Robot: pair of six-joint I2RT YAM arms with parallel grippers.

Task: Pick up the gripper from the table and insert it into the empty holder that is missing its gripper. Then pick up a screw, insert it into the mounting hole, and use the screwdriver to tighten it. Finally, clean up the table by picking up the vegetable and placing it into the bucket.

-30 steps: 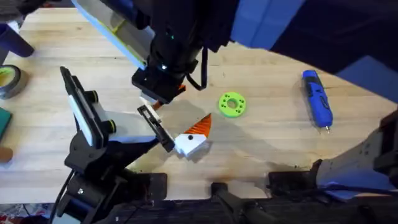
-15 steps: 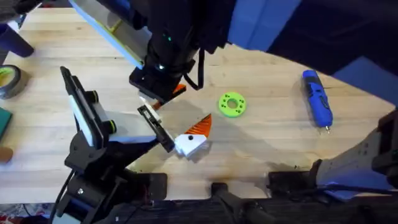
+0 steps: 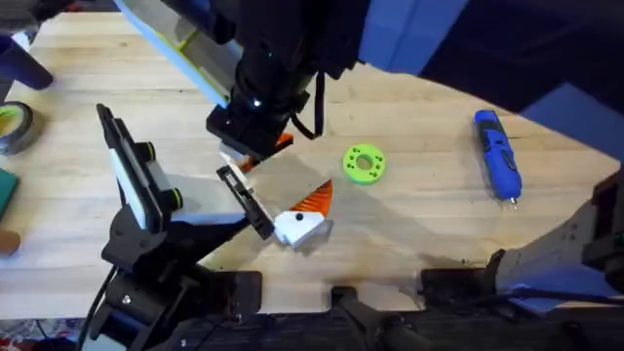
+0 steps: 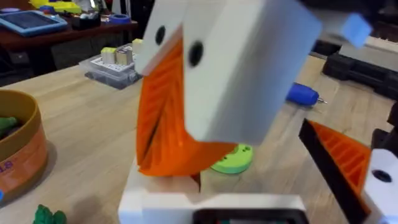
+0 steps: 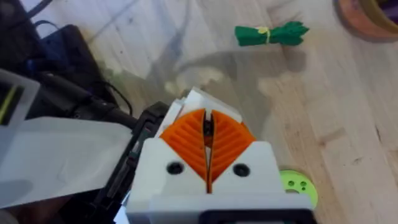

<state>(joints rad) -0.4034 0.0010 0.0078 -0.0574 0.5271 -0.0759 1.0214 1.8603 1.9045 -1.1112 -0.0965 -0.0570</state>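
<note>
Step in hand: second; pick-up already made.
- Gripper (image 3: 300, 222): sat on the left arm's holder, near centre.
- Right gripper (image 5: 208, 149): jaws pressed together, small dark screw held.
- Left gripper (image 4: 168, 124): jaws' state unreadable.
- Next move: keep jaws shut, put the screw into the mounting hole.
- Views: right wrist added vegetable (image 5: 270, 34); left wrist added bucket (image 4: 22, 143); overhead placed screwdriver (image 3: 497, 154) right.

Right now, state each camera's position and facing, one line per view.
Overhead: above the table, looking down and forward; a dark arm rises close.
Left wrist: low behind the left gripper, facing the screwdriver.
Right wrist: above the right gripper, looking down past the vegetable.
Shared: the green ring appears in all three.
</note>
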